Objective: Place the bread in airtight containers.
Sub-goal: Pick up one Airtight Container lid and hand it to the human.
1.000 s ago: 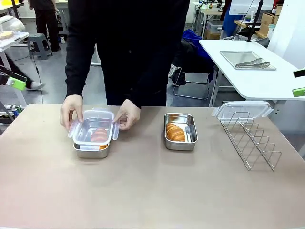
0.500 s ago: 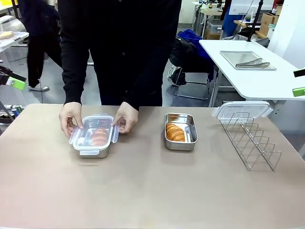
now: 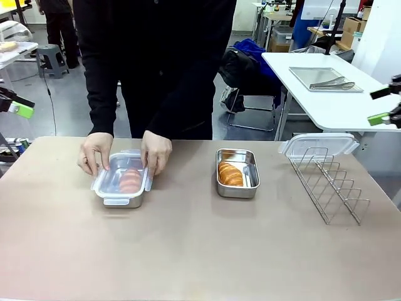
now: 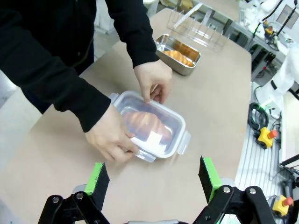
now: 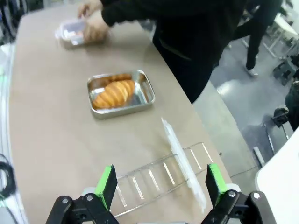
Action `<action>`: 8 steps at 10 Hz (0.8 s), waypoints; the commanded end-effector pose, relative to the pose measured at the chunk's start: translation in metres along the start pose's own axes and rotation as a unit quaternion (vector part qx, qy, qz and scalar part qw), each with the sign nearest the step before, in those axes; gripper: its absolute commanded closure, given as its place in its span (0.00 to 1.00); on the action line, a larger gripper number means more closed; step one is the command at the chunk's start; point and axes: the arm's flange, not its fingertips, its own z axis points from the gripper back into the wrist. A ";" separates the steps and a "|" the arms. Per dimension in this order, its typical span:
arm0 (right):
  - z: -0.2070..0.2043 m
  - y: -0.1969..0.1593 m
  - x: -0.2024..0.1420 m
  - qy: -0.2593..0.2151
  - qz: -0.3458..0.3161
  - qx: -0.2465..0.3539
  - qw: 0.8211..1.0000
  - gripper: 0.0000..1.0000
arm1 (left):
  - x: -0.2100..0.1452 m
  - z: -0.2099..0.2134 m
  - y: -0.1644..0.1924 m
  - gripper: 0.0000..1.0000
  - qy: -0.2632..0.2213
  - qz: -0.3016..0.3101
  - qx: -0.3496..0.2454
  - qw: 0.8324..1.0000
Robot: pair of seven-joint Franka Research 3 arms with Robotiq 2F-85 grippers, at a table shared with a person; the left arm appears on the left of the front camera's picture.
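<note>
Only the left arm is idling: the left gripper [image 4: 154, 179] is hanging spread above the lidded pan [image 4: 154, 128], and the right gripper [image 5: 159, 186] is gaping over the wire rack [image 5: 161, 175]. The person's hands [image 3: 156, 150] are pressing the clear lid [image 3: 122, 179] onto one croissant [image 3: 130, 180], likely to seal it. The other croissant [image 3: 230, 174] is lying in the uncovered pan [image 3: 250, 172], its spare lid [image 3: 319, 144] propped on the rack.

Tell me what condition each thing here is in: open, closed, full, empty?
Left pan: holds a croissant, lid on top, the person's hands pressing it.
Right pan: open, holds a croissant.
Spare lid: propped on the rack.
Left claw: open, empty.
Right claw: open, empty.
</note>
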 end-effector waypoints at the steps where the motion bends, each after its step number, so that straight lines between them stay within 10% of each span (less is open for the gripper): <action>1: -0.028 -0.031 0.027 0.111 0.032 0.021 0.993 0.00 | 0.001 0.000 -0.001 0.00 -0.003 -0.009 -0.004 1.000; 8: -0.120 -0.067 0.042 0.282 0.137 0.116 0.943 0.00 | 0.001 0.000 -0.001 0.00 -0.003 -0.009 -0.004 1.000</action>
